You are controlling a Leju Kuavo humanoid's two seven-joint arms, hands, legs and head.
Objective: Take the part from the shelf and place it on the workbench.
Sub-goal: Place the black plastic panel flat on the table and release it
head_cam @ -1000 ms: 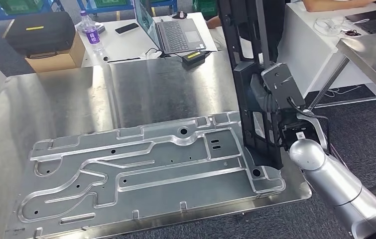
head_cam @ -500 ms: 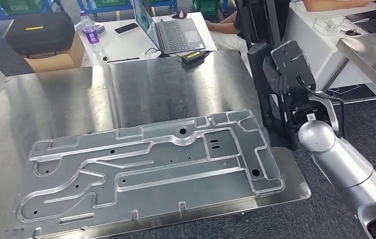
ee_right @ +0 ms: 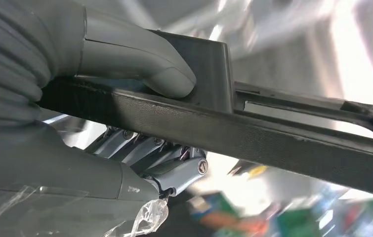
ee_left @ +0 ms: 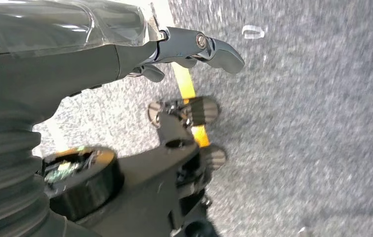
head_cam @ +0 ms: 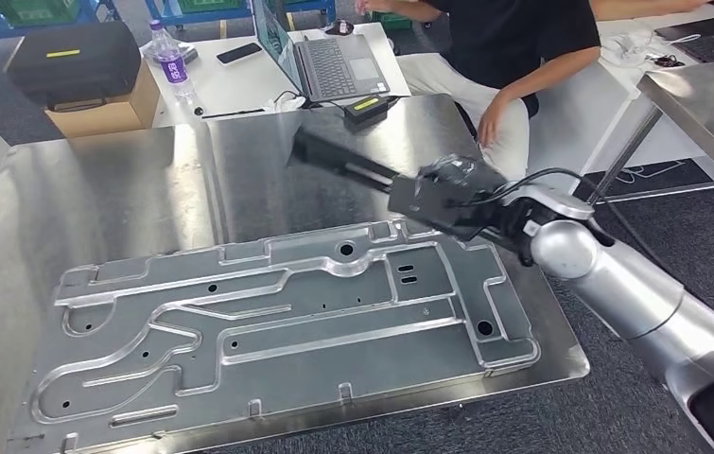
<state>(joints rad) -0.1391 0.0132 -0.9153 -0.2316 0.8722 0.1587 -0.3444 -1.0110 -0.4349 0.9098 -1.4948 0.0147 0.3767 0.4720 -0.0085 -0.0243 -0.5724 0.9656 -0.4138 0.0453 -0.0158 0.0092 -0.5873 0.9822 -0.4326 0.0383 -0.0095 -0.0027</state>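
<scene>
Your right hand (head_cam: 447, 199) is out over the right part of the steel workbench (head_cam: 97, 189), and it grips the black part (head_cam: 339, 161) firmly. In the right wrist view the thick thumb (ee_right: 140, 61) presses on one face of the black part (ee_right: 253, 133) while the silvery fingers (ee_right: 159, 158) curl under the opposite face, so the part is clamped between them. From the head view the part lies low and nearly flat, a long dark bar reaching from the hand toward the far left, blurred along its length. It hangs above the table just beyond the far right corner of the big silver plate (head_cam: 268, 322); you cannot tell from these views whether it touches the table yet.

The silver plate lies flat on the near half of the workbench, its raised ribs and slots facing up. Your right arm (head_cam: 636, 303) comes in from the near right, past the table's right edge.

Your left hand (ee_left: 194, 47) hangs over grey carpet (ee_left: 312, 123) with a yellow strip (ee_left: 189, 94) on it. Its fingers stretch out and nothing is in them.

Beyond the workbench, a white table (head_cam: 239, 80) carries an open laptop (head_cam: 320, 61), a bottle (head_cam: 171, 61) with a purple label, and a phone (head_cam: 240, 53). A black case (head_cam: 74, 59) sits on a cardboard box (head_cam: 112, 109) to the far left. A person in a black top (head_cam: 513, 33) sits at the far right, 1 hand (head_cam: 490, 123) hanging down near the workbench's far edge.
</scene>
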